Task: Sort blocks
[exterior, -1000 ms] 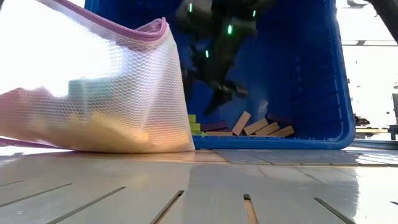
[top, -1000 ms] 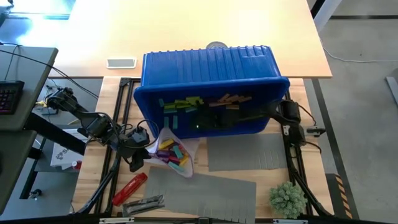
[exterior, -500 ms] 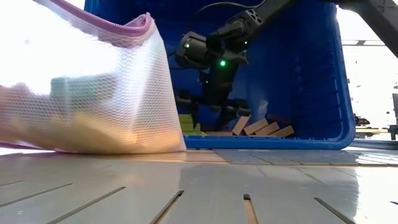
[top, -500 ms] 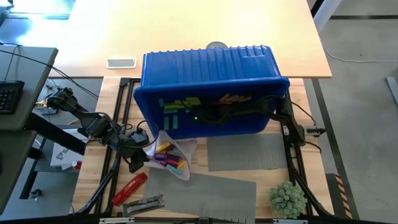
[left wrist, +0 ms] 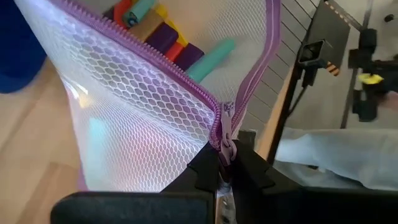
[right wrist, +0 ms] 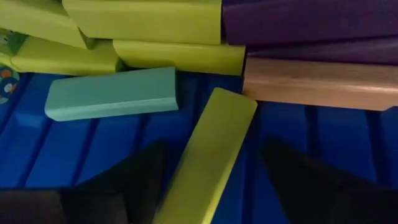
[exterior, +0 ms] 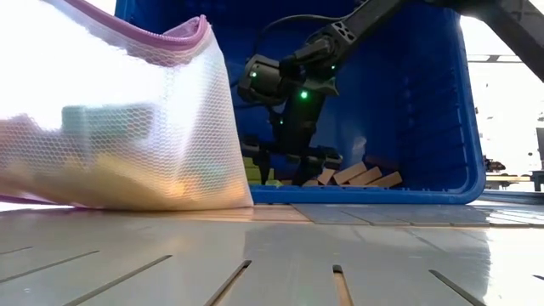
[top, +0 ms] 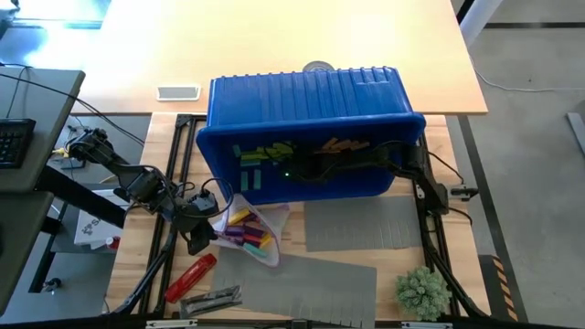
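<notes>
A blue bin [top: 302, 100] lies tipped on its side with its opening toward the near edge. Inside it lie lime, teal, purple and tan blocks [top: 274, 151]. My right gripper [exterior: 289, 157] reaches into it from the right and stands open. Its fingers are on either side of a lime block [right wrist: 205, 155], and I cannot tell if they touch it. Beyond that block lie a teal block [right wrist: 112, 93], a tan one [right wrist: 320, 84] and a purple one [right wrist: 311, 25]. My left gripper [top: 203, 230] is shut on a mesh bag [top: 249, 227] with a purple zipper that holds several blocks. My left gripper pinches the bag's purple zipper at the closed end of its mouth [left wrist: 222, 134], between its two fingers. The fingers slant down from the table's left. The bag's mouth stands open upward, and its bottom rests on the table [exterior: 127, 200].
A red cylindrical tool [top: 190, 277] and a metal tool [top: 210, 299] lie near the front left. Grey mats [top: 361, 224] cover the table in front of the bin. A green spiky ball [top: 422, 291] sits at the front right.
My right gripper has sunk inside the bin and gone deeper into it, down to the blocks on the bin's lower wall, rolling a little on the way. The bag's raised rim has shifted slightly toward the left.
</notes>
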